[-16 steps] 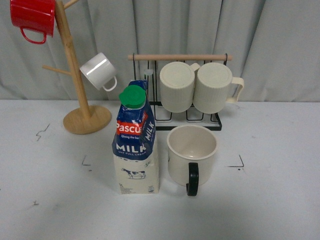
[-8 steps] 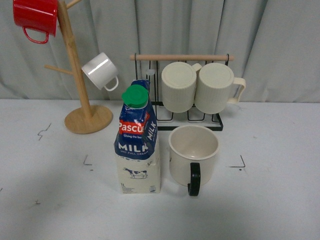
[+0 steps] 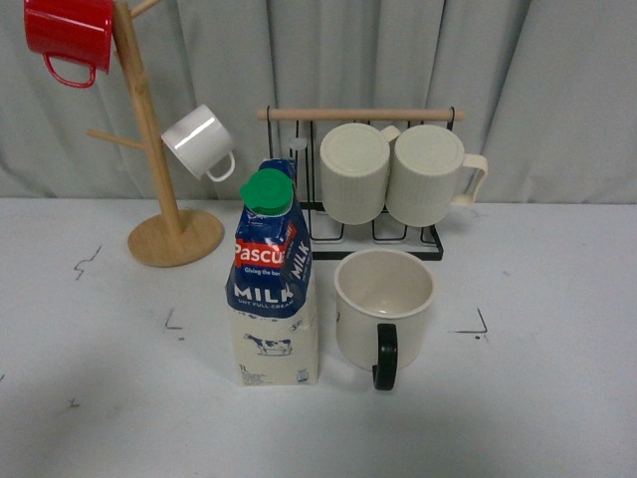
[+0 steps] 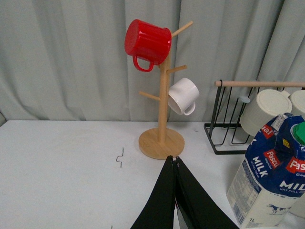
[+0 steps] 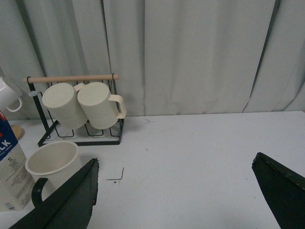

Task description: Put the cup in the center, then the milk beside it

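The left gripper (image 4: pixel 176 160) has its jaws pressed together, empty; the right gripper (image 5: pixel 176 191) has its jaws spread wide, holding nothing. On the bench (image 3: pixel 557 398), the cup (image 3: pixel 383 309) stands upright in the center (image 3: pixel 438 344), the milk (image 3: pixel 274 284) just beside it, toward the mug tree (image 3: pixel 159 149).

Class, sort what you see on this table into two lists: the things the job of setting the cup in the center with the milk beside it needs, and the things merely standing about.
Belong to the job:
cup
milk
center, marked by black corner marks

Just standing about:
red mug
white mug
wooden mug tree
two ribbed mugs
black wire rack
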{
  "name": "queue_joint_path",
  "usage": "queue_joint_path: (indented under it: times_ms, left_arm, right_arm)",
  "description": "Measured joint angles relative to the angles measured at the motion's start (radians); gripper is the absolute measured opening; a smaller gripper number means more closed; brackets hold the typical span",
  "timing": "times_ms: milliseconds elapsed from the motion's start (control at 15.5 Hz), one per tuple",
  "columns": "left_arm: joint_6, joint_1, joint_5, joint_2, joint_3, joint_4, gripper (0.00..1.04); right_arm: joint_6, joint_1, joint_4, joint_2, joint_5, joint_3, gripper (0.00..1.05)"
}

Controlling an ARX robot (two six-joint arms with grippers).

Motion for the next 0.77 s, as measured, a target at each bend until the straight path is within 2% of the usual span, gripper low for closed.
queue_joint_path:
  times_ms: [773]
  left_arm:
    - [0.000,0.000,0.000,-0.243,-0.065,-0.165,0.02]
  right_arm:
    - [0.000,0.000,0.000,0.000,0.000,0.000,0.98]
